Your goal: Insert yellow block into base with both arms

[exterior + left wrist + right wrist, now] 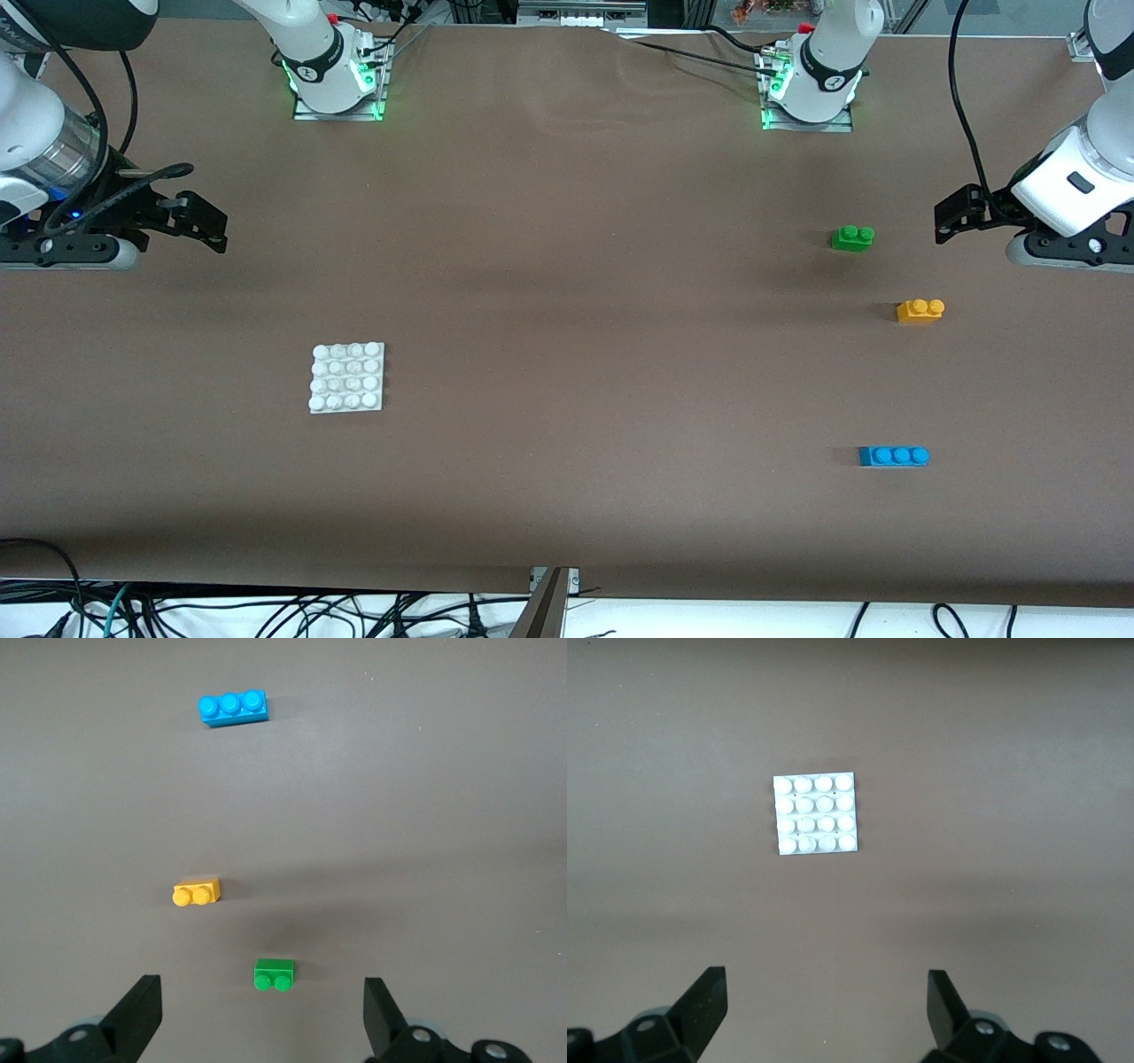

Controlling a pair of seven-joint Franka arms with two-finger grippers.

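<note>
Green two-stud brick (852,237) sits right of centre in the upper half of the front frame, on my brown table cover (567,354). Blue three-stud brick (893,455) lies lower right. Black cables (266,611) along the bottom edge.

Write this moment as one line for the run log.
left claw: open, raised | right claw: open, raised | small orange-yellow plastic brick: on table, untouched | flat white studded plastic base plate: bare

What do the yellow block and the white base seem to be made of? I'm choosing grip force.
The yellow block looks like moulded hard plastic, smooth and slightly glossy: saturated even colour, crisp edges, two round studs. The base looks like white plastic too, though duller, with a regular grid of rounded studs. Neither shows grain or weave, but hardness cannot be confirmed by sight.
</note>
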